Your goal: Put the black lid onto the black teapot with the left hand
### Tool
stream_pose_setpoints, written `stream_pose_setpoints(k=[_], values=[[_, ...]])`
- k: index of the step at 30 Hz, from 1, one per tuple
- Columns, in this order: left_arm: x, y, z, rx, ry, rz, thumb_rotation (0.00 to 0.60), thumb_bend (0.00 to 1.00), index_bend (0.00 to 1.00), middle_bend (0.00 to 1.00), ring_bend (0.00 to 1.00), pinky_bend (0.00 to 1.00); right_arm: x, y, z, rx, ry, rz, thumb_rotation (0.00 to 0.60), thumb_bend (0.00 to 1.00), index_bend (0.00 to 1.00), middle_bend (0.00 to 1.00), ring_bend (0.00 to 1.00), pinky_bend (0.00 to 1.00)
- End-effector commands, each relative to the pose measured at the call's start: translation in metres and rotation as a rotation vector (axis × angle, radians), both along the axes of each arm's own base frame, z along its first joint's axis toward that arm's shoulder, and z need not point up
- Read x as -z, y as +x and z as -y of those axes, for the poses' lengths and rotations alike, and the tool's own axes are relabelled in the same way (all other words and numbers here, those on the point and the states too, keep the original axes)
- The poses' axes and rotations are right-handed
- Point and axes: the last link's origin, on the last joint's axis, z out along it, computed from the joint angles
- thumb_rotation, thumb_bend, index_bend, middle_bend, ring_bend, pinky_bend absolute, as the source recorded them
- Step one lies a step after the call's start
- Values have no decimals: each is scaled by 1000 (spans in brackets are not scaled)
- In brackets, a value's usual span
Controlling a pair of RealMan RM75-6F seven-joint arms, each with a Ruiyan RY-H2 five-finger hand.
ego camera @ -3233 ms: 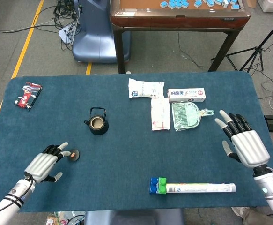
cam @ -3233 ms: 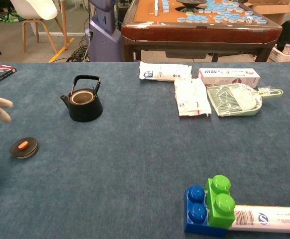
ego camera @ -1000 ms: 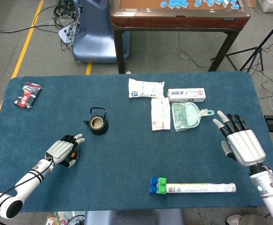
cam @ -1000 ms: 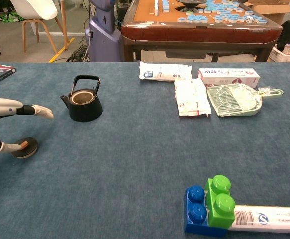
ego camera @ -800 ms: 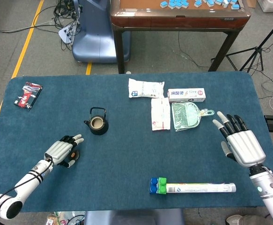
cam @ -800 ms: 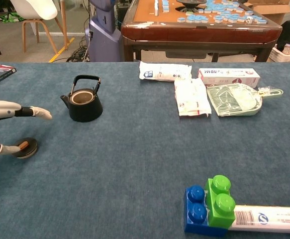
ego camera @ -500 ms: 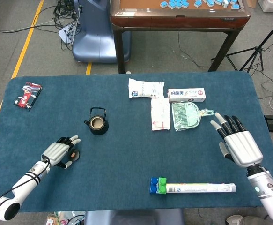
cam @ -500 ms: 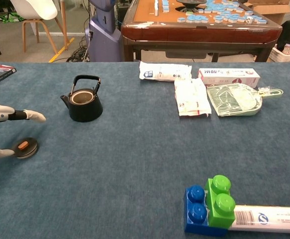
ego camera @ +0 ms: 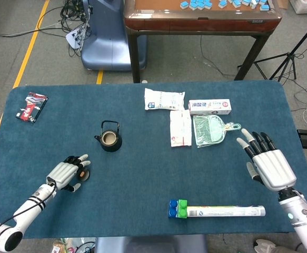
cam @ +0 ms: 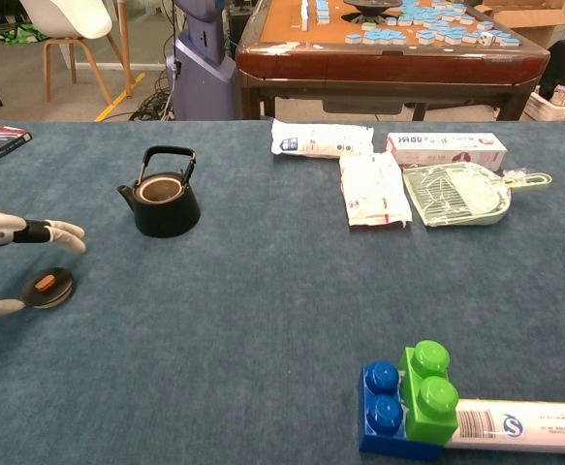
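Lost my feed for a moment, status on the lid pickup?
Left hand open, poised over black lid, not gripping. Lid flat on cloth, black teapot open. Right hand open, idle. Path clear.

In the chest view the left hand is cut off by the left edge, only its fingertips showing around the lid; whether they touch it is unclear. The tube runs off at lower right.

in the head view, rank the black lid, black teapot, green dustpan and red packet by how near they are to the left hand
1. black lid: right at the fingertips of the left hand, on the hand's right.
2. black teapot: up and to the right of the hand, lid off.
3. red packet: far left corner of the table.
4. green dustpan: right half, farthest.
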Motion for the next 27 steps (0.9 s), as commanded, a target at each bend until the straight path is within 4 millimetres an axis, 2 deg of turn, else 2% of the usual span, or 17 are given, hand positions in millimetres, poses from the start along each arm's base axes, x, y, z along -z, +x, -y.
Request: stream_pose_setpoints(k=[1, 27], values=[[1, -2, 0, -6, -4, 0, 600, 331, 133, 0, 0, 0, 0, 0, -1, 1, 1, 0, 600, 546, 92, 0, 0, 0], [7, -14, -1, -13, 4, 18, 600, 331, 138, 0, 0, 0, 3, 5, -2, 3, 22, -5, 600, 546, 91, 0, 0, 0]])
